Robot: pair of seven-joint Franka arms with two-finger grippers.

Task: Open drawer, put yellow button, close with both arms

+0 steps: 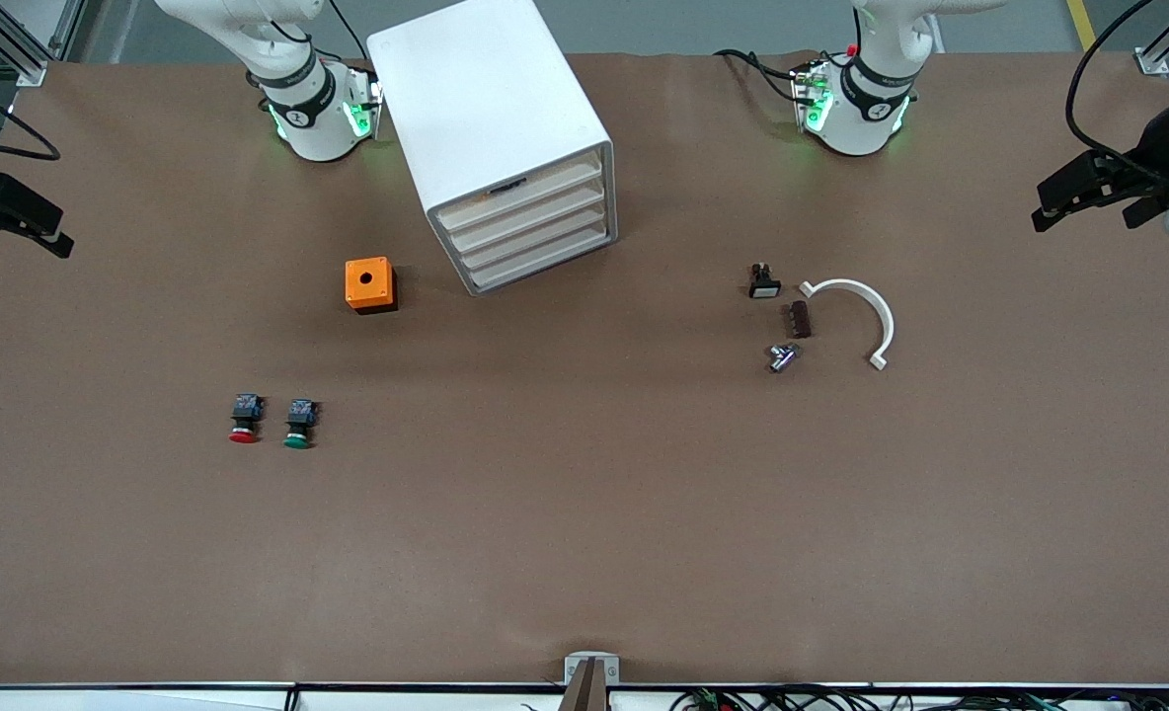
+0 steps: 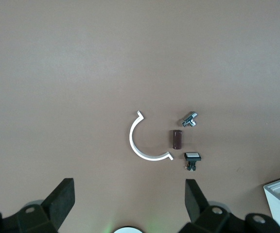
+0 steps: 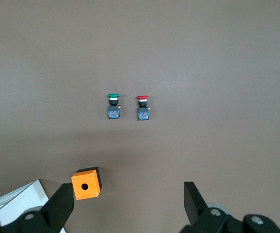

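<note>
Both arms parked, pulled out to the table ends. Left claw [image 1: 1063, 202] hangs over the table edge at the left arm's end, upper part of the frame; left wrist view shows its fingers [image 2: 62, 196] spread wide, holding nothing. Right claw [image 1: 12, 229] hangs over the table edge at the right arm's end, same height in the frame, fingers [image 3: 62, 204] also spread wide and holding nothing. Cabinet [image 1: 486, 109] stands top centre between the two bases, turned slightly. The drawer [image 1: 520, 193] is the top one of four and sits flush and shut, as do the three below it. Orange box [image 1: 369, 284] with a hole in its top is just beside the cabinet, toward the right arm's end. Red button [image 1: 245, 419] and green button [image 1: 299, 425] lie side by side but apart, lower in the frame than the box, caps toward the front camera. Toward the left arm's end there is a cluster: white-capped switch [image 1: 764, 282], brown block [image 1: 800, 320], metal fitting [image 1: 782, 356] and white half-ring [image 1: 856, 311], all close together, none touching.
</note>
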